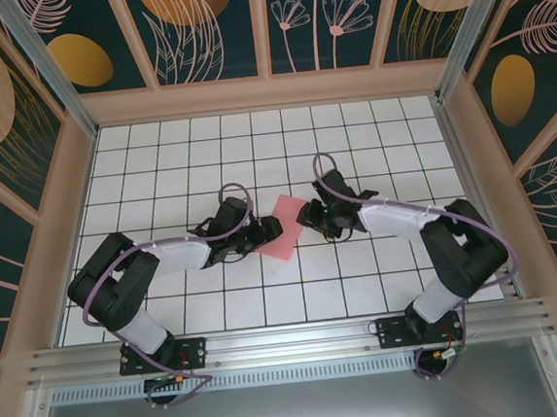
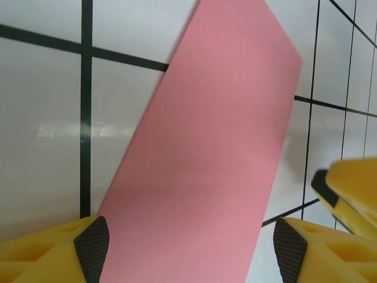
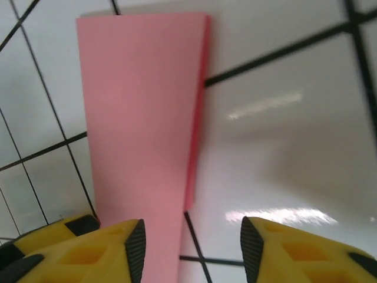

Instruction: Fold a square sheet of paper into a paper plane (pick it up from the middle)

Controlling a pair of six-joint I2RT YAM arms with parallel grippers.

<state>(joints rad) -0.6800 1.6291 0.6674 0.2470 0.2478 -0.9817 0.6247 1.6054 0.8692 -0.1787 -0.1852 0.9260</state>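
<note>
Lying flat on the white grid table, the pink sheet of paper is folded to a long oblong, not yet a dart. It sits between the two grippers, which meet over it from either side.

Left gripper: released, jaws spread wide. In its wrist view the paper starts between the dark pads and runs ahead, slanting to the right. Cannot tell whether the pads touch it. A yellow finger of the right gripper shows just off the paper's right edge.

Right gripper: also released, jaws apart. From its wrist camera the paper stretches straight ahead, passing under the left-hand finger and into part of the gap. A doubled layer shows along the paper's right edge.
</note>
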